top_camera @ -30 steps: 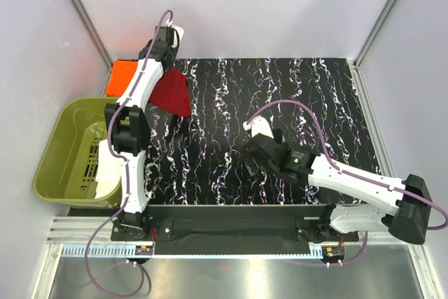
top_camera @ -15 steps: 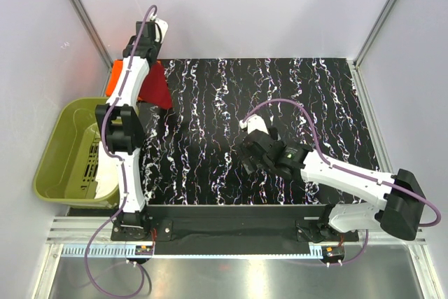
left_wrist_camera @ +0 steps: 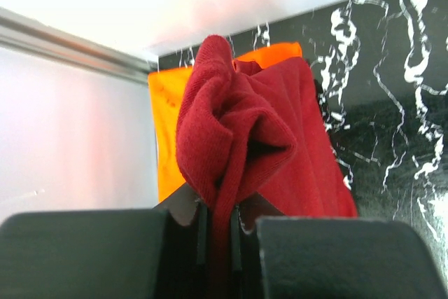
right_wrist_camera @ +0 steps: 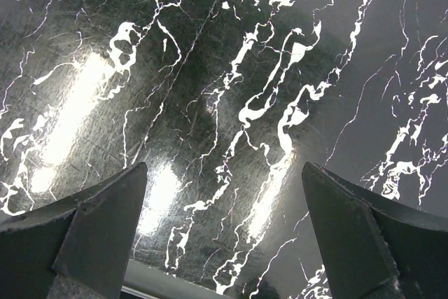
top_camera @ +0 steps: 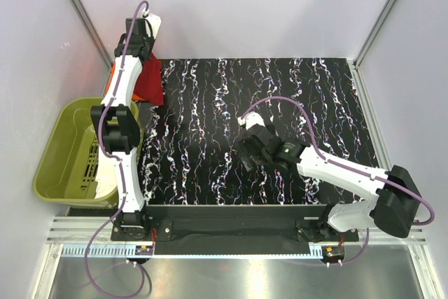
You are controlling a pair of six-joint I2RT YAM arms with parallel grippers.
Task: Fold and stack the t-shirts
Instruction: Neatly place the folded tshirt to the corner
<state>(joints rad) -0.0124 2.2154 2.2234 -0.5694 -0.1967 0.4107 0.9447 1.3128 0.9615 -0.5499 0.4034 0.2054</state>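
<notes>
The dark crimson t-shirt (left_wrist_camera: 269, 127) hangs bunched from my left gripper (left_wrist_camera: 217, 216), whose jaws are shut on a fold of it. In the top view the left gripper (top_camera: 142, 61) is at the table's far left corner, with the crimson t-shirt (top_camera: 149, 82) draped below it. Behind the crimson cloth lies the orange t-shirt (left_wrist_camera: 168, 120), mostly covered; only a sliver of the orange t-shirt (top_camera: 110, 75) shows from above. My right gripper (top_camera: 245, 153) hovers over the table's middle. In its wrist view the right gripper (right_wrist_camera: 224, 176) is open, with only bare table between its fingers.
An olive-green tub (top_camera: 52, 159) stands off the table's left edge, beside the left arm. The black marbled tabletop (top_camera: 315, 96) is walled by white panels at the back and sides. A purple cable (top_camera: 280, 103) loops above the right arm.
My left arm has swung left and back, carrying the crimson t-shirt from over the table to above the orange one. The right arm has shifted slightly left.
</notes>
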